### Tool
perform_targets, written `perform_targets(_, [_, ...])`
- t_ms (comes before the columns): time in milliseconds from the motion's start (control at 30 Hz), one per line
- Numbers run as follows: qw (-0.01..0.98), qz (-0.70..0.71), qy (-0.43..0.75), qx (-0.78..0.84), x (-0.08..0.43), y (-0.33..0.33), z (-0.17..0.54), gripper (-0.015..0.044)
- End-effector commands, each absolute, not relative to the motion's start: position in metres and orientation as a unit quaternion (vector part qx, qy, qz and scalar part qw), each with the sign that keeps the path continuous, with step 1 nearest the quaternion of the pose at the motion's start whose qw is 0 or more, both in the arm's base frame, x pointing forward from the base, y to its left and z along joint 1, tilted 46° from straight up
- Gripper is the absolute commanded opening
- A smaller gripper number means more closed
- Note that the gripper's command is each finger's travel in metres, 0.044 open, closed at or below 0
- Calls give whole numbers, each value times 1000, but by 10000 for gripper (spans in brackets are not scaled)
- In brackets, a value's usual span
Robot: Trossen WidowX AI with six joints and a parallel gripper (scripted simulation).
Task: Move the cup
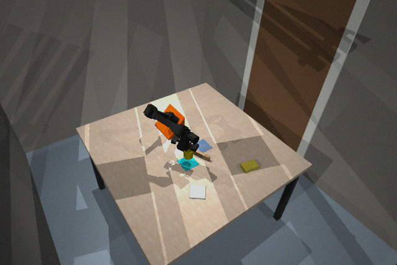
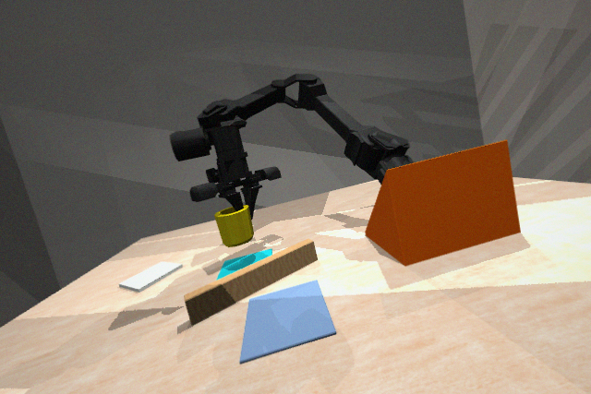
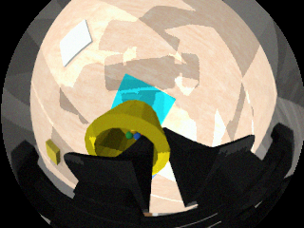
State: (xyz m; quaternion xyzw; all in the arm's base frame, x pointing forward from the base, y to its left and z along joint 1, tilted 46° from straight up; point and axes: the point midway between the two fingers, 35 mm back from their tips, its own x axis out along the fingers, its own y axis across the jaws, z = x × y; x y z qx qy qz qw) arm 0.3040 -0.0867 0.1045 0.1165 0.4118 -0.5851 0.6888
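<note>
Gripper (image 2: 242, 202) fingers pinch the rim of the yellow cup (image 2: 234, 226), which hangs upright above the cyan pad (image 2: 242, 261). Lowering straight down, slowly and level, should keep the marbles (image 3: 132, 135) inside before release.

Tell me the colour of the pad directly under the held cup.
Cyan, or turquoise: the pad below the yellow cup. The wrist view shows it best.

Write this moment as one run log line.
pincer: shut on cup | cup: airborne above cyan pad | marbles: inside
</note>
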Motion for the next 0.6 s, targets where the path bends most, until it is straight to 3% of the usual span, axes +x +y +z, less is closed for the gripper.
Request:
perform_targets(0, [689, -585, 413, 113, 304, -92, 100, 0])
perform_targets(567, [689, -585, 413, 113, 303, -110, 82, 0])
